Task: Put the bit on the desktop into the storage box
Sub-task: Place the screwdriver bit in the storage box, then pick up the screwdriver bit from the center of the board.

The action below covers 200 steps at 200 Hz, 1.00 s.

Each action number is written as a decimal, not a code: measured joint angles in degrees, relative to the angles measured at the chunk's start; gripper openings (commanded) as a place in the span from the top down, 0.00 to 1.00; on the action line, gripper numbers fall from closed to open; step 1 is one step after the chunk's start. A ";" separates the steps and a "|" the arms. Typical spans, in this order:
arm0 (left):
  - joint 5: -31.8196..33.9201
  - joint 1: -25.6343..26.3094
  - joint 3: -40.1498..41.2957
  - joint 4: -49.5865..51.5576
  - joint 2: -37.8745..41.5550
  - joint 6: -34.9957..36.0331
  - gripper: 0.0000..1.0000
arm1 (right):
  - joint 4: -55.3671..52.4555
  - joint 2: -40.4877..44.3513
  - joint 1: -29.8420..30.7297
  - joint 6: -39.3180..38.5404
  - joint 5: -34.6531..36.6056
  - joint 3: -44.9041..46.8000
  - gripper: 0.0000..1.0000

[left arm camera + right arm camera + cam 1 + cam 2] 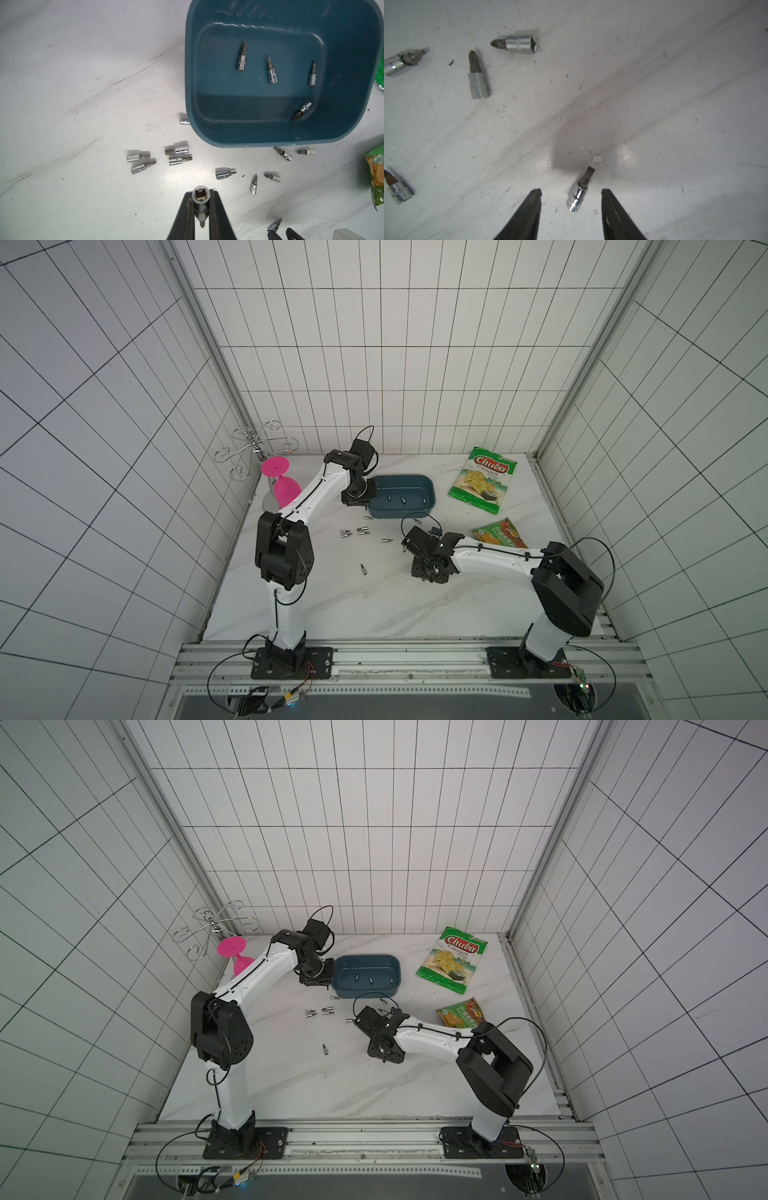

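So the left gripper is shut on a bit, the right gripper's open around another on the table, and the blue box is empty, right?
The box is not empty: the left wrist view shows four bits in it. The rest holds: left gripper shut on a bit, right gripper open around another bit on the table.

Open desktop (353,614) toward front; loose bits (357,531) crowd storage box (409,485) near side.

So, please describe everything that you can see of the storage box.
The box is a shallow dark teal tray, plastic by its look, rectangular with rounded corners. It stands open and level on the desktop, toward the back. Four bits lie on its floor; others lie outside, near its wall.
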<state>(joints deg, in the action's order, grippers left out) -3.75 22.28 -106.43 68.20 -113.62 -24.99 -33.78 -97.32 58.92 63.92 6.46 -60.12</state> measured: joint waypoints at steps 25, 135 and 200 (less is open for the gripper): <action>0.00 0.00 0.00 0.02 -0.04 0.00 1.00 | 0.09 -0.17 0.33 0.31 -0.70 0.04 0.51; -0.35 0.00 0.00 0.04 -0.07 0.20 1.00 | 1.18 -2.36 0.46 0.79 -2.10 0.79 0.62; -0.63 0.11 -0.76 0.17 -1.75 0.17 1.00 | 1.77 -2.36 0.35 0.81 -2.86 1.25 0.81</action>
<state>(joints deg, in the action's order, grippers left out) -4.38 22.39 -107.20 68.38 -115.37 -24.82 -32.01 -99.68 59.27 64.73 3.60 -58.87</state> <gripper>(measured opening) 0.136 0.221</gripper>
